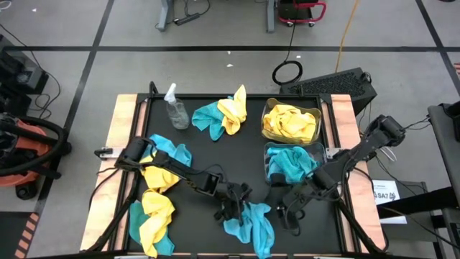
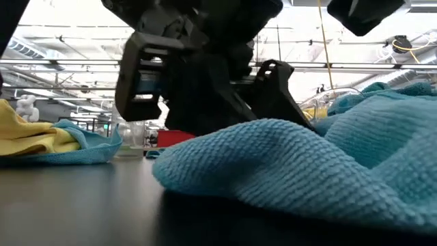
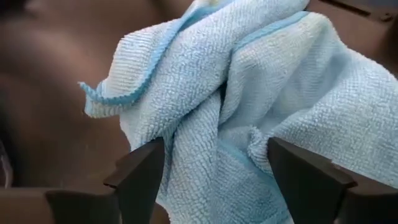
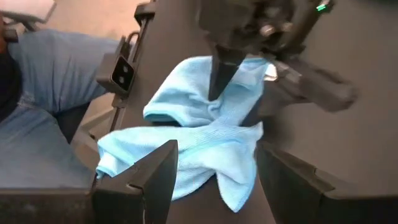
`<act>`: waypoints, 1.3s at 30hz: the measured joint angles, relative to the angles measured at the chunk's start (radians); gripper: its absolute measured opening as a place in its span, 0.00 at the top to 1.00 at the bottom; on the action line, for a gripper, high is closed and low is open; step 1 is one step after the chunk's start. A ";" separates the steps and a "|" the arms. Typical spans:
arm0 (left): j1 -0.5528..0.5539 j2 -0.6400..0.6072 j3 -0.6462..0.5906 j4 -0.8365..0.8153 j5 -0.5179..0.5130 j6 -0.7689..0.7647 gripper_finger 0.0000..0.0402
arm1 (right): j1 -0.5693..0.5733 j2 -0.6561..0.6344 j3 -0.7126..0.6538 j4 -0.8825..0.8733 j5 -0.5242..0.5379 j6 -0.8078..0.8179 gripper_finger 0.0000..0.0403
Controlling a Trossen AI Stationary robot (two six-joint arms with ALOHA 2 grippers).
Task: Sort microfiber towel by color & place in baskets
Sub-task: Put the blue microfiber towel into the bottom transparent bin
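Observation:
A teal towel (image 1: 251,224) lies bunched on the black table near its near edge. It also shows in the left wrist view (image 3: 249,93) and the right wrist view (image 4: 199,137). My left gripper (image 1: 231,205) is open above the towel's far end, with its fingers (image 3: 143,171) on either side of a bunched fold. My right gripper (image 1: 286,212) is open just right of the towel and touches nothing (image 4: 217,155). The far basket (image 1: 318,115) holds yellow towels. The nearer basket (image 1: 267,155) holds teal ones. My left gripper comes at the teal towel from above, pointing down, with its open fingers astride a raised fold (image 3: 211,124) near the towel's far end. I cannot tell whether the fingertips touch the cloth. The towel lies slack on the table.
Mixed yellow and teal towels lie at the far middle (image 1: 223,115), at the left (image 1: 162,167) and at the near left (image 1: 152,219). A clear spray bottle (image 1: 175,108) stands far left. A person's legs in jeans (image 4: 37,93) are beyond the near edge.

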 joint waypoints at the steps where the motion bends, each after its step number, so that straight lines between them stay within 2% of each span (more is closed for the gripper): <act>1: 0.002 0.003 0.001 0.001 0.000 0.000 0.28 | 0.002 0.013 0.000 0.004 0.000 0.000 0.48; 4: 0.008 0.013 0.001 -0.027 0.008 0.000 0.35 | 0.007 0.043 0.000 0.016 0.000 0.002 0.48; 6: 0.009 0.025 0.003 -0.038 0.019 -0.001 0.44 | 0.007 0.056 0.000 0.035 0.000 0.004 0.48; 13: 0.007 0.039 0.004 -0.058 0.064 0.032 0.92 | 0.006 0.059 0.000 0.057 0.004 0.000 0.48; 14: 0.007 0.039 0.004 -0.059 0.066 0.045 0.95 | 0.006 0.059 0.000 0.057 0.004 0.000 0.48; 19: 0.011 0.017 0.001 -0.075 0.011 0.064 0.98 | 0.006 0.059 0.000 0.062 0.005 0.006 0.48; 27: 0.049 -0.127 -0.001 -0.183 -0.184 0.092 0.99 | 0.006 0.052 0.000 0.037 0.019 0.018 0.48; 36: 0.091 -0.330 -0.001 -0.235 -0.333 0.090 0.99 | 0.005 -0.031 0.000 -0.030 0.291 -0.028 0.48; 39: 0.107 -0.390 -0.001 -0.238 -0.346 0.090 0.99 | 0.004 -0.045 0.000 -0.030 0.387 -0.081 0.48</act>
